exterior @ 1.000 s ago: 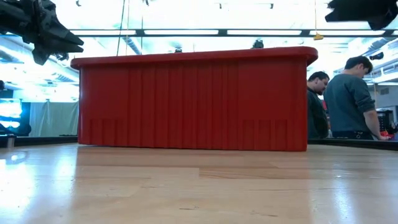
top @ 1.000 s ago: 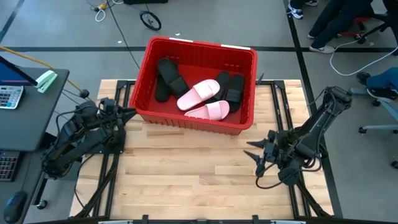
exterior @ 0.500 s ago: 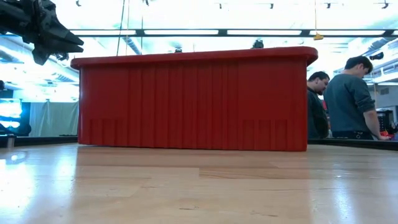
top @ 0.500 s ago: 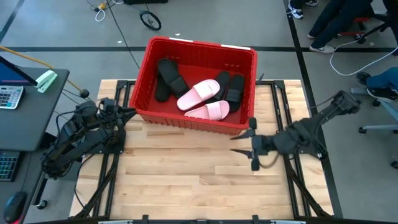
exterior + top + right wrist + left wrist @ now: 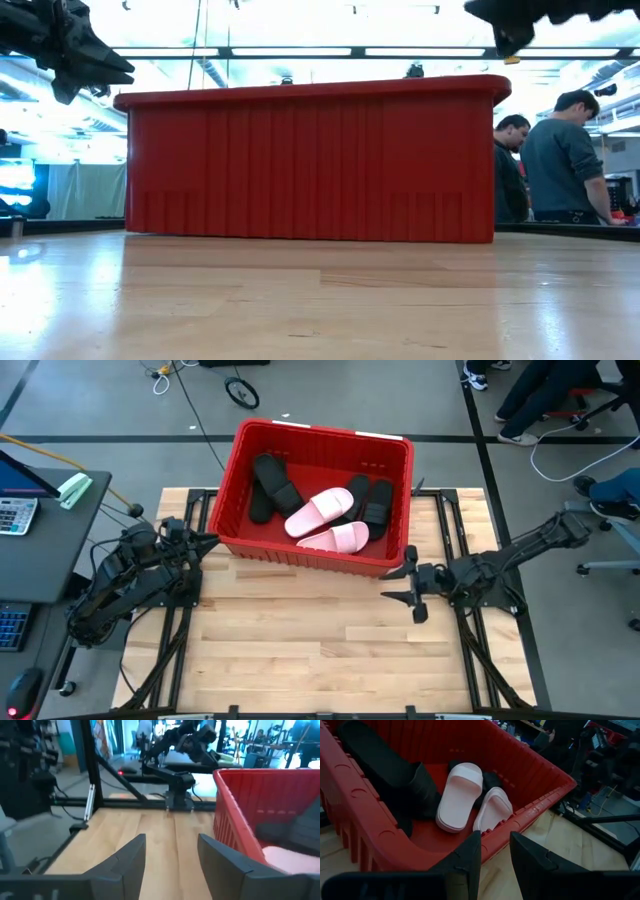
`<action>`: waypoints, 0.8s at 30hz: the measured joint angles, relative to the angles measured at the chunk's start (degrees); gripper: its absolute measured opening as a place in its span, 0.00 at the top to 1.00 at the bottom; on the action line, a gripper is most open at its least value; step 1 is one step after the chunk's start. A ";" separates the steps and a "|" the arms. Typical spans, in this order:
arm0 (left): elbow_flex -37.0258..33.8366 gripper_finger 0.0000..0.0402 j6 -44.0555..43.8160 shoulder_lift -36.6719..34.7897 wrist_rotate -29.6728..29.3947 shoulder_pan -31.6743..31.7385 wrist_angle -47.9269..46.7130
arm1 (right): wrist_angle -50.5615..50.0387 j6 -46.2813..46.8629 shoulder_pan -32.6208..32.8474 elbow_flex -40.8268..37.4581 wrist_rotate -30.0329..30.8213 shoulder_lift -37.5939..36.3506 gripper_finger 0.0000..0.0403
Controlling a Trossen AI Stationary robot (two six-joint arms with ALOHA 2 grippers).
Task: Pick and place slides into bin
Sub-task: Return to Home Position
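Observation:
The red bin [image 5: 232,510] stands at the table's far middle. Inside it lie slides: two pale pink ones [image 5: 320,510] [image 5: 337,538] side by side, black ones [image 5: 270,485] [image 5: 376,502] on either side of them. The left wrist view shows the pink pair [image 5: 462,795] and a black slide [image 5: 375,765] on the bin's floor. My left gripper [image 5: 208,541] [image 5: 495,865] hovers by the bin's near left corner, fingers a little apart, nothing between them. My right gripper [image 5: 405,583] [image 5: 172,852] hangs open just off the bin's near right corner, pointing toward the table's left.
Bare wooden tabletop [image 5: 310,640] spreads in front of the bin. Black frame rails [image 5: 470,660] run along both sides. A desk with a calculator [image 5: 15,515] stands left of the table. People [image 5: 560,160] stand in the room behind, to the right.
My right gripper has swung from the table's near right up toward the bin's near right corner and turned from slanting down to level, staying open. It now shows at the top right of the low view. The left arm and the slides have kept still.

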 joint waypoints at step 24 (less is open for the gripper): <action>0.02 0.73 0.00 0.00 0.02 -0.02 0.00 | 23.10 -2.94 2.94 -23.61 4.30 -12.17 0.54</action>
